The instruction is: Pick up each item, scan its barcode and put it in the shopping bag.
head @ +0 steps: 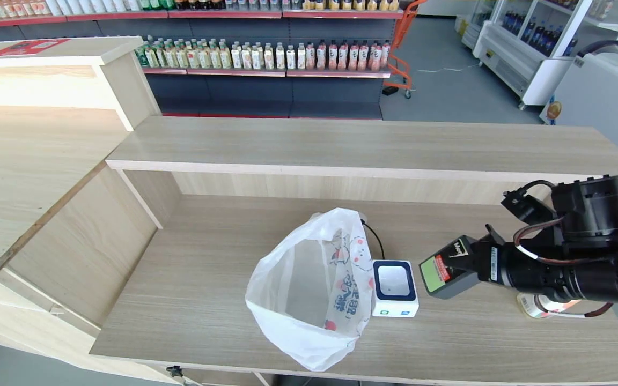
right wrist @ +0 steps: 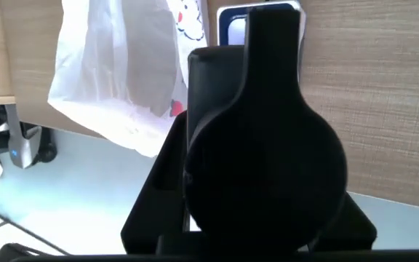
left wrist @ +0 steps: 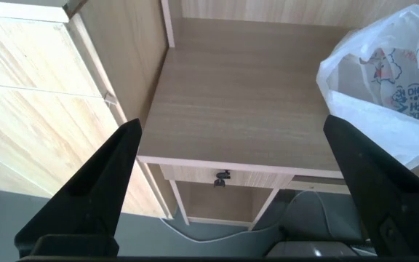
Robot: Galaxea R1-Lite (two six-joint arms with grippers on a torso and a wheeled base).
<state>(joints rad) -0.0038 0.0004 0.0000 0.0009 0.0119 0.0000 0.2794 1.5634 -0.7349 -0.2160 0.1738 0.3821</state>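
The right gripper [head: 472, 261] is clamping a green-labelled box [head: 442, 271] just beside the barcode scanner [head: 394, 288]; the left gripper [left wrist: 231, 191] is hanging spread near the shopping bag [head: 309, 292].

A pale wooden desk [head: 207, 279] is backed by a raised ledge [head: 341, 145]. Beyond it, shelves [head: 266, 72] stocked with bottles are seen, with grey floor [head: 448, 91] and glass-fronted coolers [head: 529, 43] at the far right.

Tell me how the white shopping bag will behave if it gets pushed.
The shopping bag looks thin and crinkled, so it would probably crumple and slide rather than resist. It stands open only by its own folds, so a nudge may well collapse its mouth. It appears empty, so it is likely very light.
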